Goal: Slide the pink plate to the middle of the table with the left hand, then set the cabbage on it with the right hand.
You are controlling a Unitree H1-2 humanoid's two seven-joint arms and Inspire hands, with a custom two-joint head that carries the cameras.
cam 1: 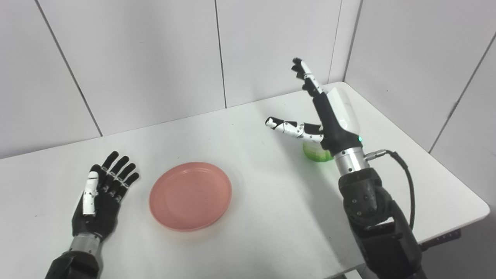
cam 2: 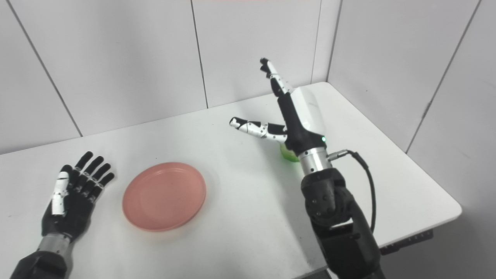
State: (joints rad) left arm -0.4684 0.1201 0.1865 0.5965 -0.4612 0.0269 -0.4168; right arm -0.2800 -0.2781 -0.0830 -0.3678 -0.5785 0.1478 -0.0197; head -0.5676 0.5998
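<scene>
1. left eye view: the pink plate [cam 1: 190, 196] lies on the surface [cam 1: 271, 217], left of the middle.
2. the left hand [cam 1: 101, 195] rests beside it, fingers spread, holding nothing.
3. the right hand [cam 1: 323, 116] is wide open above the green cabbage [cam 1: 316, 152], which is mostly hidden.

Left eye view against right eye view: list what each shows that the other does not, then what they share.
Only the left eye view: more of the green cabbage, peeking out left of the right wrist.

Only the right eye view: more of the side wall and floor past the table's right edge; the cabbage is just a sliver.

Both: the white table, the empty pink plate, the left robot hand open beside the plate, and the right robot hand open, raised over the cabbage.
</scene>
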